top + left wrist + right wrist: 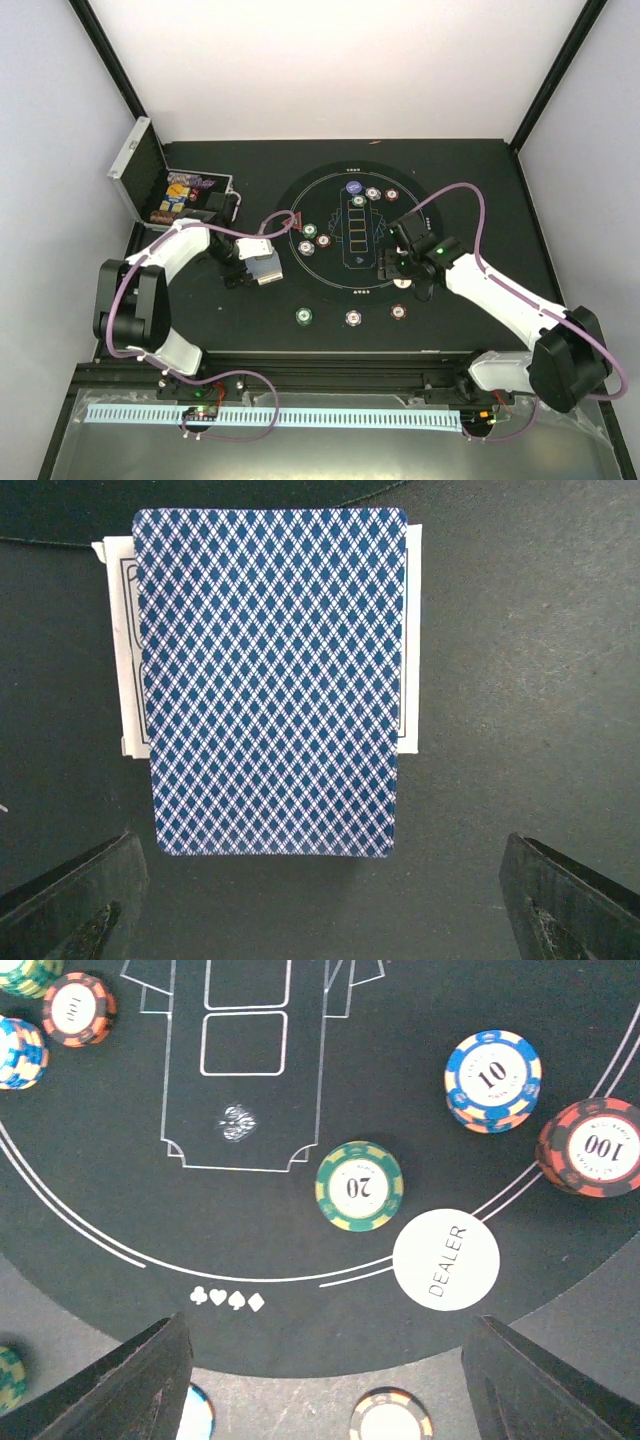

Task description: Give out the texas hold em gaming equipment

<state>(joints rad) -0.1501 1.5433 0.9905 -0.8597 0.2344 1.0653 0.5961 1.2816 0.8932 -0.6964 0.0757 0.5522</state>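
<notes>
Blue diamond-backed deck of playing cards lies face down on the black table, just outside the left rim of the round mat. A white-faced card pokes out from under it along both long sides, slightly skewed. Left gripper hangs over the near end of the deck with its jaws spread wide. One fingertip sits at each lower corner of the wrist view; neither touches the cards and nothing is held. Right gripper is over the right part of the mat, jaws well apart, nothing between them, fingers clear of every chip. Below it the green 20 chip sits inside the printed arc. The white DEALER disc is just beside that chip, lying across the arc lines. The blue 10 chip and red 100 chip are farther toward the rim. In the top view the red triangle marker rests at the mat's left rim, and three chips lie on bare table along its near edge. The silver case stands open at the far left.
</notes>
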